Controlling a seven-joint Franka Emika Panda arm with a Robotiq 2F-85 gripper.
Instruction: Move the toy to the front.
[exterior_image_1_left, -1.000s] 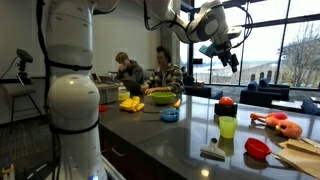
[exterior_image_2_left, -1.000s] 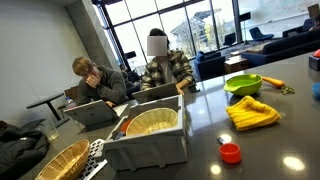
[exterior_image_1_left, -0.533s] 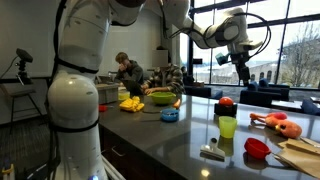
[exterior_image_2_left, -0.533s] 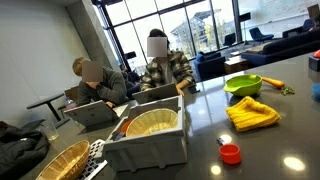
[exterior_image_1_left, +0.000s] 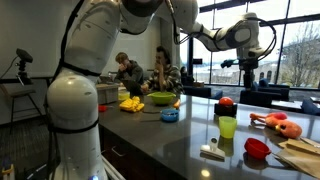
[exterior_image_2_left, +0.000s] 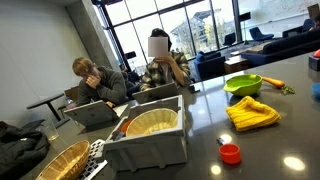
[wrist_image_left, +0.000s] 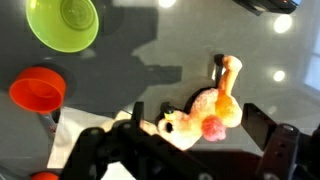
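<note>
Windows fill the background behind a dark grey table (exterior_image_1_left: 170, 135). In the past second I have swung the arm (exterior_image_1_left: 205, 30) along it toward its right end. The gripper (exterior_image_1_left: 244, 68) now hangs high over that end, where a second ago it was nearer the table's middle. The toy (exterior_image_1_left: 277, 123) has not moved; it lies flat near the right edge, back from the near edge, beyond the cup (exterior_image_1_left: 228, 127) and the bowl (exterior_image_1_left: 257, 148).

My wrist view now looks straight down on the toy (wrist_image_left: 205, 110), which sits between the two dark fingers (wrist_image_left: 270, 140). The gripper (wrist_image_left: 185, 150) is spread wide and carries nothing. I judge the approach to be lined up, so the descent and grasp are still to come. The cup (wrist_image_left: 63, 22) and bowl (wrist_image_left: 37, 90) sit off to one side, apart from the toy, so they should not block a straight drop.

Several things are hard to read. The fingers are blurred and cut off at the bottom of the wrist view, though I can see their tips. In an exterior view the gripper is small and dark against the bright glass, so I cannot judge its height over the toy. I cannot count the toy's limbs, since some fold under the body. One exterior view shows neither toy nor gripper
</note>
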